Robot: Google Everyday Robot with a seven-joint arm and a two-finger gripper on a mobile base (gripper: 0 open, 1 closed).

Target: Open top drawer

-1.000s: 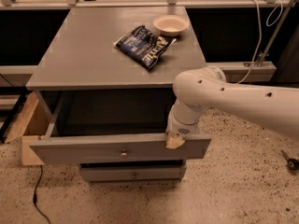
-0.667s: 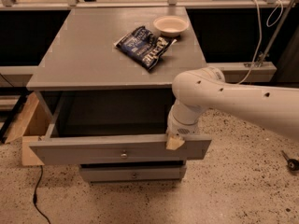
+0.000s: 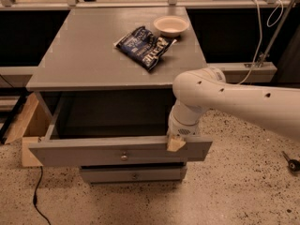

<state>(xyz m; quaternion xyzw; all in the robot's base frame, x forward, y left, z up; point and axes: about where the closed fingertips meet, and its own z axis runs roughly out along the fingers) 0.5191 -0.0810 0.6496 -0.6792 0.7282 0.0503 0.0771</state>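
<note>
The top drawer (image 3: pixel 93 154) is a wide grey wooden drawer with a small round metal knob (image 3: pixel 123 157). It stands pulled well out of the grey cabinet (image 3: pixel 93 50), and its deep box looks dark and empty. My gripper (image 3: pixel 176 143) hangs from the white arm (image 3: pixel 234 102) and rests on the top edge of the drawer front, right of the knob. One tan fingertip (image 3: pixel 175 145) shows in front of the drawer front.
A slimmer drawer front (image 3: pixel 133 175) sits shut below. On the cabinet top lie a dark blue snack bag (image 3: pixel 145 46) and a pale bowl (image 3: pixel 170 25). A wooden box (image 3: pixel 26 125) stands on the speckled floor at left. A black cable (image 3: pixel 37 200) trails nearby.
</note>
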